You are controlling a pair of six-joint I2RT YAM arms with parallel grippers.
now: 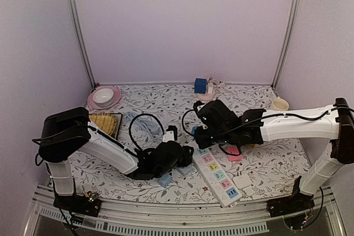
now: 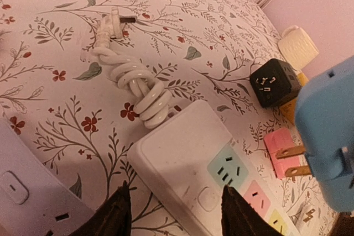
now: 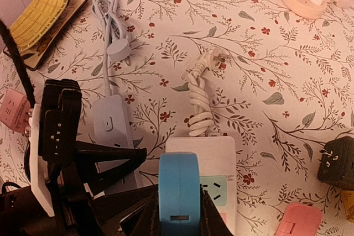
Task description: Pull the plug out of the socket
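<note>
Over strip socket (image 3: pixel 214 189) | R end effector (image 3: pixel 178 216) clamps blue plug (image 3: pixel 178 183), prongs (image 2: pixel 289 161) out

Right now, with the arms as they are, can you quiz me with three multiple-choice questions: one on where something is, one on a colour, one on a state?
1. Where does the pink plate with the bowl sit?
A. near edge, middle
B. far left corner
C. far right corner

2. What colour is the plug in the right gripper?
A. black
B. pink
C. blue

3. The plug's prongs are:
A. bare, out of the power strip
B. pushed into the strip
C. stuck in the black cube

Answers:
1 B, the top view shows it at the back left.
2 C, the right wrist view shows a blue body between the fingers.
3 A, the left wrist view shows both metal prongs in the air.
</note>
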